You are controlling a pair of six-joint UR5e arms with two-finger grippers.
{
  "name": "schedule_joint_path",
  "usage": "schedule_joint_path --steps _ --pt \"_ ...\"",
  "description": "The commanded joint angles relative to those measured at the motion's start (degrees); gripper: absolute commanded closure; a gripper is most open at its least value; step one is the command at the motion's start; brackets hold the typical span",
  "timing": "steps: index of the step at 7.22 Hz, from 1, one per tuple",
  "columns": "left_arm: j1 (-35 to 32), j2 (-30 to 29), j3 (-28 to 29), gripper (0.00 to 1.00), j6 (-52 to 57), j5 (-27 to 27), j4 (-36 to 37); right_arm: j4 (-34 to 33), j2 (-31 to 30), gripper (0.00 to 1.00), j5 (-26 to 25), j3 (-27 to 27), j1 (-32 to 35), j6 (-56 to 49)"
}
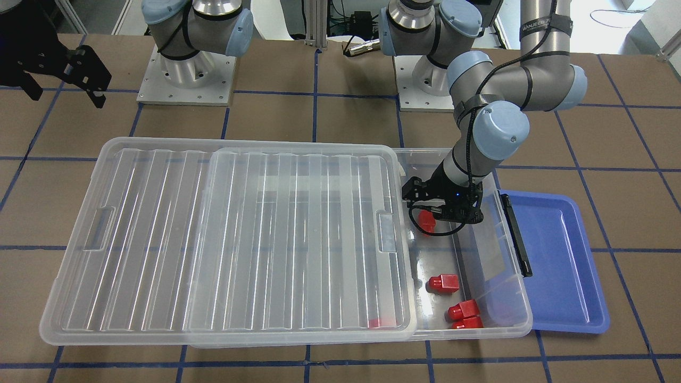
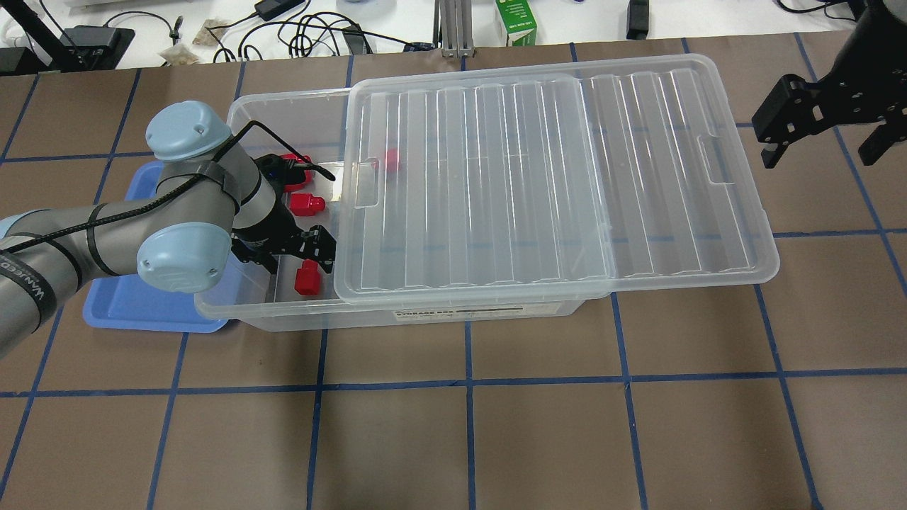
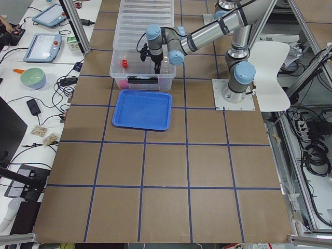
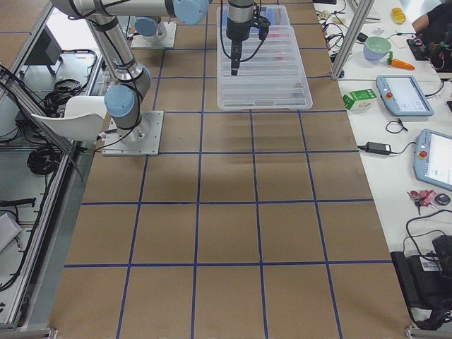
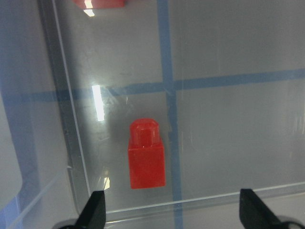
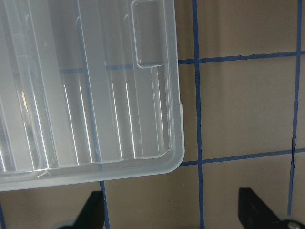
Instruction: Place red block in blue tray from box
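Note:
The clear box (image 2: 425, 312) has its ribbed lid (image 2: 553, 184) slid aside, so one end is uncovered. Several red blocks lie in that end. My left gripper (image 1: 433, 213) is inside it, open, just above one red block (image 5: 147, 160) that lies on the box floor between the open fingers (image 5: 97, 207); it also shows in the overhead view (image 2: 307, 278). Other red blocks (image 1: 443, 283) lie nearby. The blue tray (image 1: 558, 255) sits against that end of the box and holds nothing. My right gripper (image 2: 820, 156) is open and empty, raised beyond the lid's far end.
A black latch bar (image 1: 516, 234) lies on the box end beside the tray. One red block (image 2: 390, 159) lies under the lid. The lid overhangs the box towards the right arm (image 6: 143, 119). Both arm bases stand behind the box.

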Motion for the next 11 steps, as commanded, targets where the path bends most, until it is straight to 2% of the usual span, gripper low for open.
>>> schedule_joint_path --steps 1,10,11 --pt "0.1 -1.0 -0.1 0.0 -0.3 0.2 0.3 0.0 0.1 0.0 0.1 0.1 0.0 -0.1" --pt "0.2 -7.0 -0.2 0.0 -2.6 0.6 2.6 -0.1 0.1 0.0 0.2 0.1 0.0 -0.2" --pt "0.1 -7.4 -0.1 0.05 -2.4 0.6 2.6 -0.1 0.1 0.0 0.2 0.1 0.1 -0.2"
